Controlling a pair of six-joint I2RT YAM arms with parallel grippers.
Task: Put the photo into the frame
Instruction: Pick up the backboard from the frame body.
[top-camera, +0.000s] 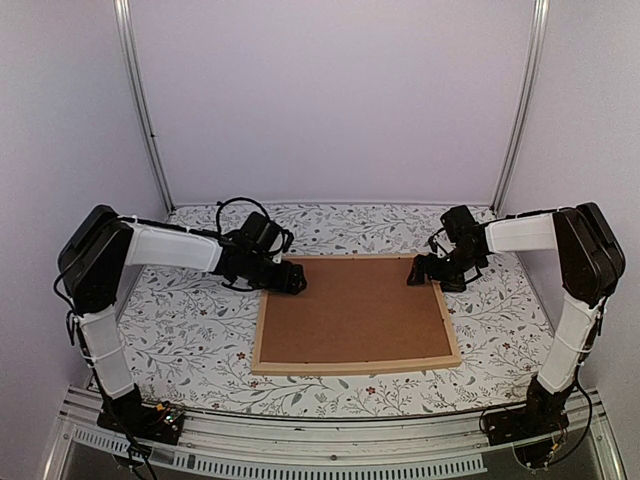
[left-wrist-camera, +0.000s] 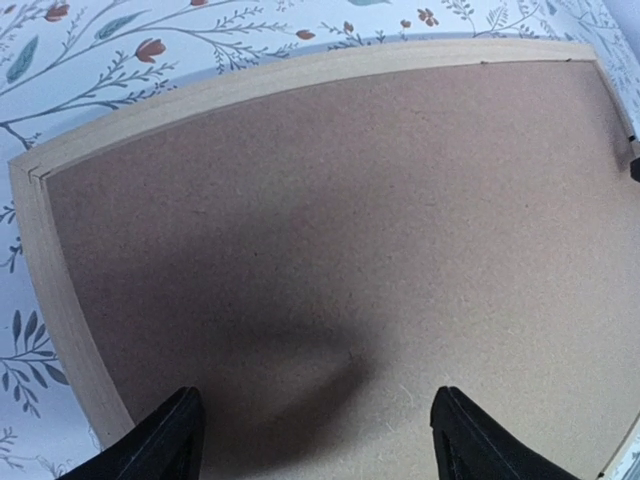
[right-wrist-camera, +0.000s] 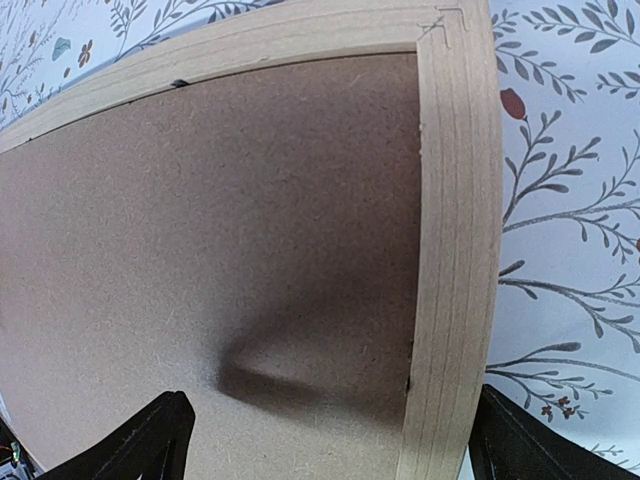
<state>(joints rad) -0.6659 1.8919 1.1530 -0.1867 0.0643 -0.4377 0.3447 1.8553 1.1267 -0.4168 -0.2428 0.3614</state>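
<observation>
Two arms reached in over the table, whose cover was printed with leafy sprigs. Near its middle the frame lay flat, its thin pale wooden strips enclosing a plain brown backing board that filled the opening from edge to edge. My left tool sat at the frame's far left corner. Through its wrist camera I saw its fingers spread wide above the board, with nothing between them. My right tool sat at the far right corner, released as well. One finger hung over the board and the other beyond the frame's right strip, over the table, so the strip ran between them. Whether either tool touched the board, I could not tell.
</observation>
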